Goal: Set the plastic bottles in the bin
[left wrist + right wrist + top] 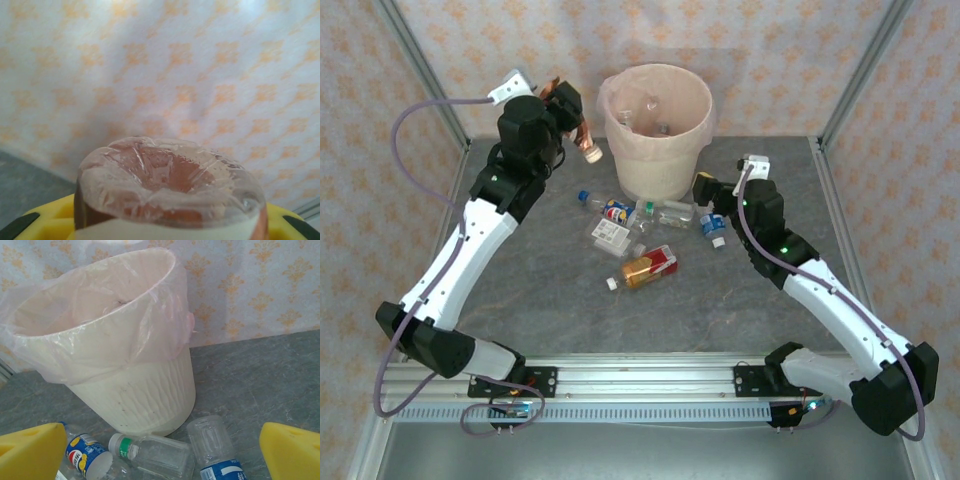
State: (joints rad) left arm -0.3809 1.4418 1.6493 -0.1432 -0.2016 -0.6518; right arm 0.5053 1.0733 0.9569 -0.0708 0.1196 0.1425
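Note:
The bin (655, 150) stands at the back centre, with a bottle or two lying inside it (642, 113). My left gripper (570, 118) is raised left of the bin's rim and is shut on an amber bottle (584, 138) whose white cap points down. The left wrist view looks at that bottle's dented base (170, 182) between yellow pads (42, 216). Several plastic bottles lie in front of the bin: a clear green-labelled one (155, 456), a blue-labelled one (216, 449) and an orange-labelled one (648, 267). My right gripper (706, 190) hangs open just above them, close to the bin (135, 385).
More bottles lie left of the pile: a blue-capped one with a blue-and-yellow label and a clear one with a white label. Frame posts (420, 70) and patterned walls close the back. Bare grey table (550, 310) stretches toward the arm bases.

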